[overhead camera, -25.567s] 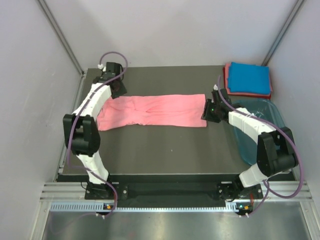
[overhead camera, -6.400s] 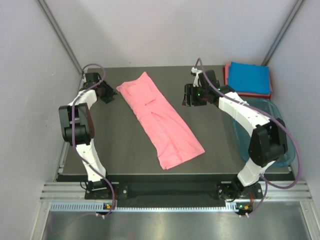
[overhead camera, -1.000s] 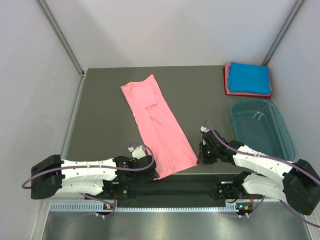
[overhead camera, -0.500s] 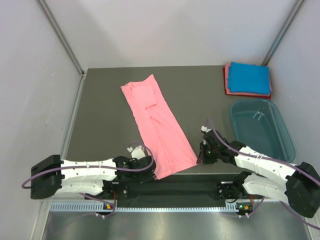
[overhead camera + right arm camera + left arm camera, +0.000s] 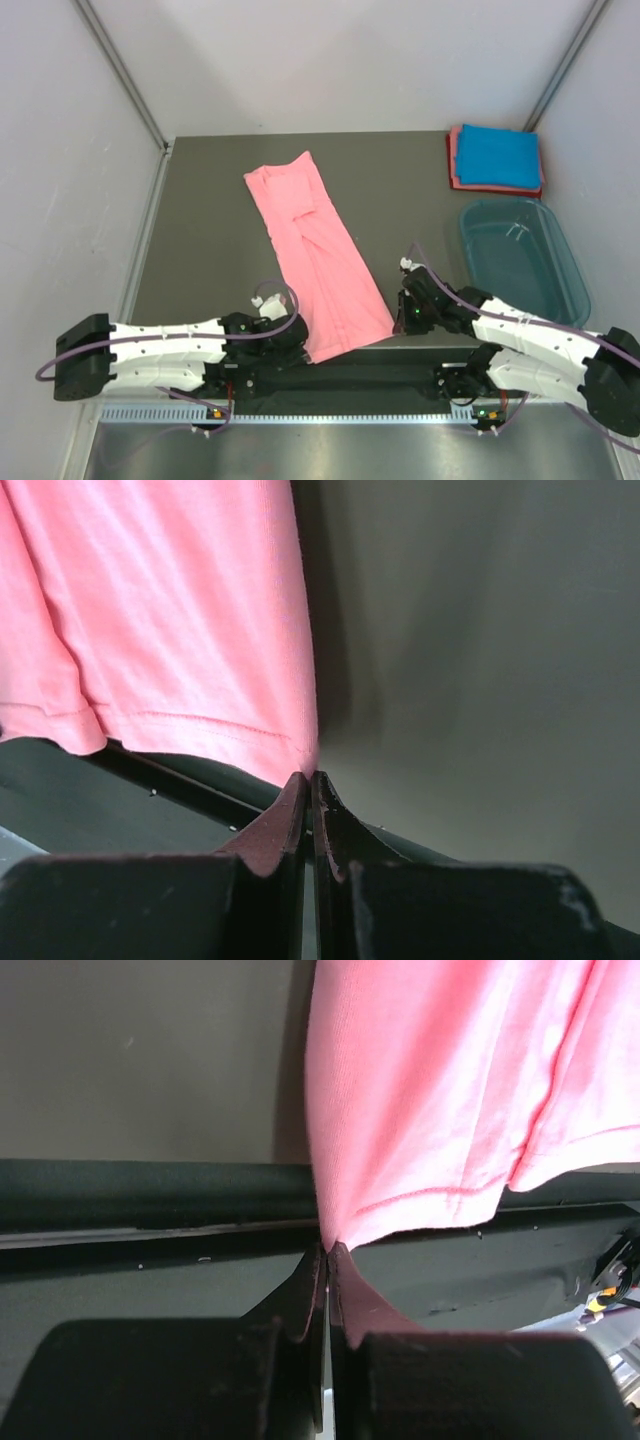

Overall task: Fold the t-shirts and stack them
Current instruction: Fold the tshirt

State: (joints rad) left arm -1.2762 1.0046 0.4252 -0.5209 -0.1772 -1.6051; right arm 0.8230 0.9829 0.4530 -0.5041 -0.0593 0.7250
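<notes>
Left wrist: left hand (image 5: pixel 326 1252), lately half-open, now tight on salmon-pink t-shirt (image 5: pixel 430 1080) corner; right hand (image 5: pixel 308 778) too.

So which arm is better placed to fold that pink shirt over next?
Neither alone, probably both together: the left gripper is shut on the shirt at its near left corner, the right gripper at its near right corner.

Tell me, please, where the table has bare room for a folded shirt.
Two bare patches: between the pink shirt and the left edge of the table, and between that shirt and the folded stack and tub. The near edge is crowded: the left gripper and right gripper pinch the hem there.
</notes>
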